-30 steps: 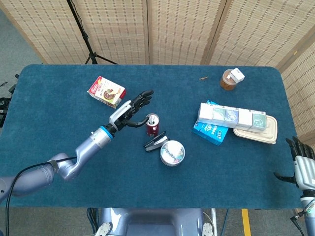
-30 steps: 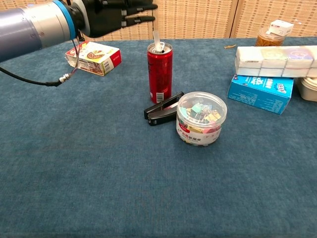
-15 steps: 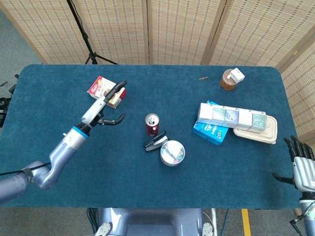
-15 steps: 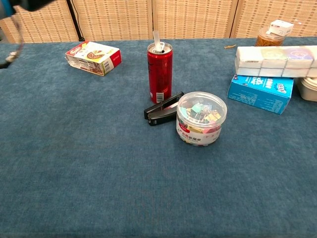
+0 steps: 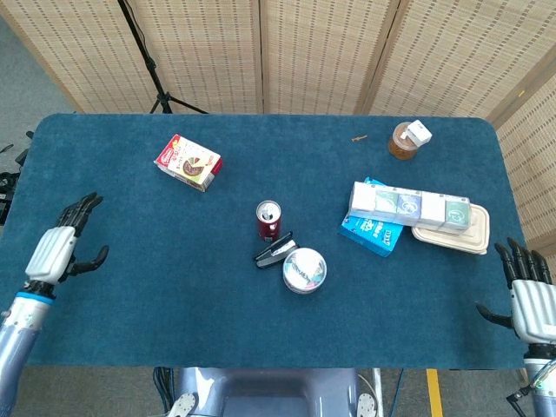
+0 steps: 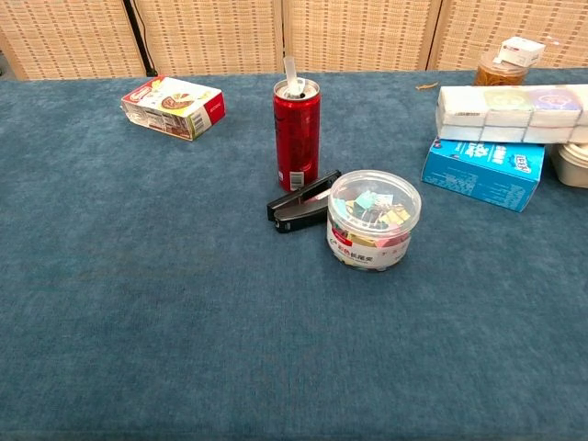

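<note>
Nearest the robot, both hands hung at the front corners of the dark blue cloth-covered table (image 5: 130, 339), seen only in the head view. The left hand (image 5: 59, 248) hovered over the table's left edge with its fingers spread apart and nothing in it; the right hand (image 5: 530, 295) sat just off the front right corner, its fingers likewise fanned apart and empty. Each was well apart from every object.

Toward the middle of the table stood a round clear plastic tub of coloured binder clips (image 6: 372, 219), and touching its left side lay a black stapler (image 6: 301, 203), angled toward the tub. Just behind the stapler, a red drink can (image 6: 297, 134) stood upright with a white straw poking from its open top.

Further back on the right, a flat blue carton (image 6: 482, 172) lay with a row of small white packets (image 6: 510, 106) resting across its top; that row also reached onto a beige lidded food container (image 5: 452, 234) beside it. On the left, level with these, a red and white printed cardboard box (image 6: 175, 106) lay flat by itself.

Farthest off, near the rear right corner, a brown jar (image 5: 403, 142) stood with a small white box (image 5: 419, 132) on top.
</note>
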{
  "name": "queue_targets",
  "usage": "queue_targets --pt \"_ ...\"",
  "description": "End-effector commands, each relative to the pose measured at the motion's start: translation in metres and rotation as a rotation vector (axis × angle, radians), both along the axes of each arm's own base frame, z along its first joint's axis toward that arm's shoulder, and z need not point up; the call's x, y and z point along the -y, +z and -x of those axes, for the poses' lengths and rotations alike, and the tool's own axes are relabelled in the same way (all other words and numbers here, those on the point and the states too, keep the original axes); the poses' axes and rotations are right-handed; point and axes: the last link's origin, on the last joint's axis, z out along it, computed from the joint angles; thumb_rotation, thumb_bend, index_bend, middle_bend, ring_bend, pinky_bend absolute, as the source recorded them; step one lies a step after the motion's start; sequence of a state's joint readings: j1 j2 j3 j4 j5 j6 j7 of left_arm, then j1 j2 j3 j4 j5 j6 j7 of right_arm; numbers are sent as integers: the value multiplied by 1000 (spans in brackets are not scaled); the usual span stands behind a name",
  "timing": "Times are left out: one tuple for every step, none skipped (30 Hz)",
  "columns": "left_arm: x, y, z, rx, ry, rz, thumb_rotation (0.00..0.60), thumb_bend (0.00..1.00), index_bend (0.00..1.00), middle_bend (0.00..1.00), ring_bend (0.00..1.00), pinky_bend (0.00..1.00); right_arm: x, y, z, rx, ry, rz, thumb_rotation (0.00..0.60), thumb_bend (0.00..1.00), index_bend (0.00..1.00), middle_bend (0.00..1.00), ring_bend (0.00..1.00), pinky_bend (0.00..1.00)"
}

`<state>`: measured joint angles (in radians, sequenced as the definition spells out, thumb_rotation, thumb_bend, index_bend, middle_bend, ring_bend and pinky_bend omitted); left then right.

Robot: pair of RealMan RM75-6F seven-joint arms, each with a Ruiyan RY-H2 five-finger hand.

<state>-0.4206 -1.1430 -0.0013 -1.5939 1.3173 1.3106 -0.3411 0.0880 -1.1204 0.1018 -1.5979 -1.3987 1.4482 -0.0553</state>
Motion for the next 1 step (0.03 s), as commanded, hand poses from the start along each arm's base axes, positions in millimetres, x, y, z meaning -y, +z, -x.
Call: queue_targets --pt "25 5 18 -37 52 -64 600 416 0 0 0 0 0 0 1 -5 5 6 600 0 0 0 0 0"
